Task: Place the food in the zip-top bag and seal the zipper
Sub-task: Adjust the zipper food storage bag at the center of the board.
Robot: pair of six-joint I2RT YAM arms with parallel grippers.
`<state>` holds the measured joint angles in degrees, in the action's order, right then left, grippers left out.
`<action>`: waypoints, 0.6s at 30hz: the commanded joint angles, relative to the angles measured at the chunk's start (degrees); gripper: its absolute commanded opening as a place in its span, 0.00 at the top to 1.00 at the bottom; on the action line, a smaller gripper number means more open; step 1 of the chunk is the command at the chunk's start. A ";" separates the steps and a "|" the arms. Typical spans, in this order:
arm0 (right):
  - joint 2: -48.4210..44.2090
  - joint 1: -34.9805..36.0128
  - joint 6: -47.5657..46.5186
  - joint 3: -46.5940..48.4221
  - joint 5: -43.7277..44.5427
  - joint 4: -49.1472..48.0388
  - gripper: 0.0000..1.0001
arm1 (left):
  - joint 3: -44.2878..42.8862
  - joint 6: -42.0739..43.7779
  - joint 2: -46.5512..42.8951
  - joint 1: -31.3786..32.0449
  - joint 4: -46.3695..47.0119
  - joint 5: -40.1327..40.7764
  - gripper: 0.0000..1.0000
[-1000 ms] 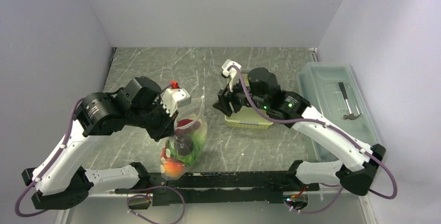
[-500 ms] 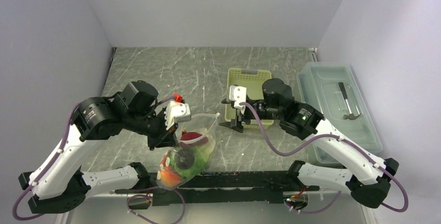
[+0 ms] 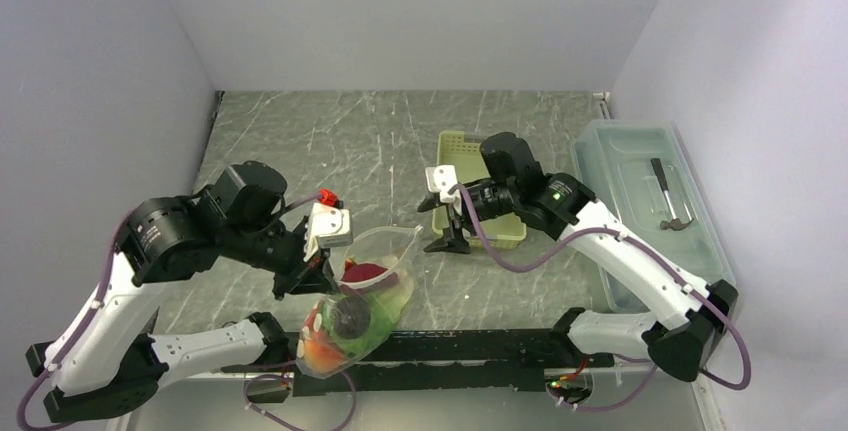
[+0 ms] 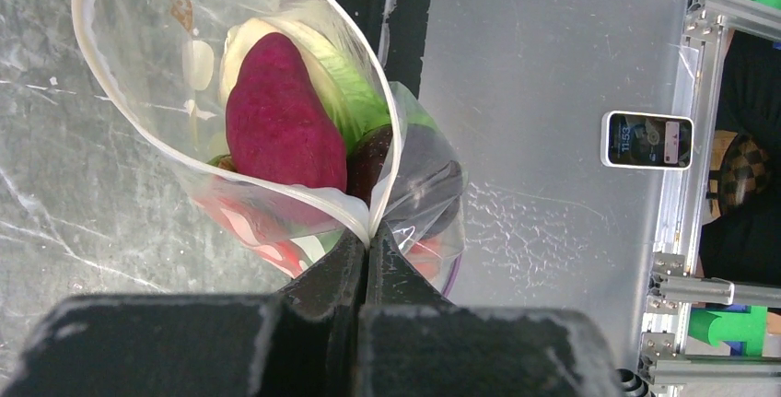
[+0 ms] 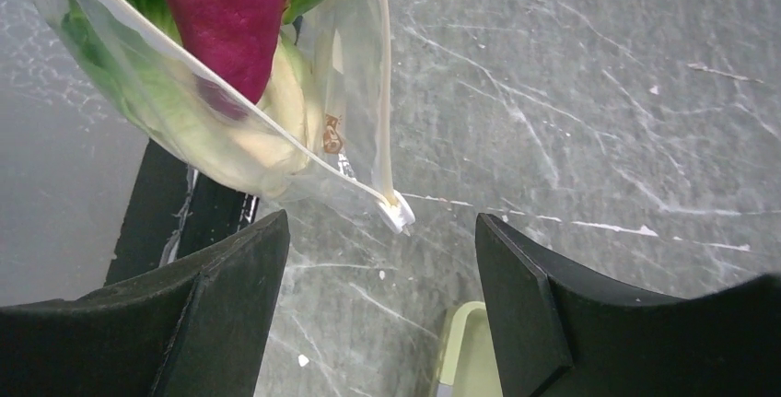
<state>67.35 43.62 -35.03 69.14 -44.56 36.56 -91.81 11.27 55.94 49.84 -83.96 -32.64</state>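
Note:
The clear dotted zip-top bag hangs by one corner of its mouth from my left gripper, which is shut on it. The mouth gapes open, and its whitish zipper runs round the rim. Inside lie a dark red piece, green lettuce and an orange-red ball at the bottom. My right gripper is open. In the right wrist view, the bag's free corner tip sits between the right gripper's spread fingers without touching them. The zipper strip leads to that tip.
The yellow-green basket stands behind the right gripper, partly hidden by that arm. A clear lidded box holding a small hammer stands at the right wall. The black frame rail runs along the near edge under the bag.
The left gripper has carried the bag nearer. The right gripper has come down to the bag's free corner.

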 commanded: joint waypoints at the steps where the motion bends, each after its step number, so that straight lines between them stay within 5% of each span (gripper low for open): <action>1: 2.17 -0.81 -2.50 3.59 -8.03 0.15 0.23 | -0.29 2.34 -0.91 0.15 2.05 -3.34 1.00; 18: 9.53 -1.01 -1.10 6.56 -14.87 -1.46 0.39 | -0.69 2.06 -2.16 0.13 1.91 -3.84 1.00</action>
<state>76.62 42.78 -35.55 73.34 -54.87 36.99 -91.81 11.33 54.48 49.84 -84.07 -33.56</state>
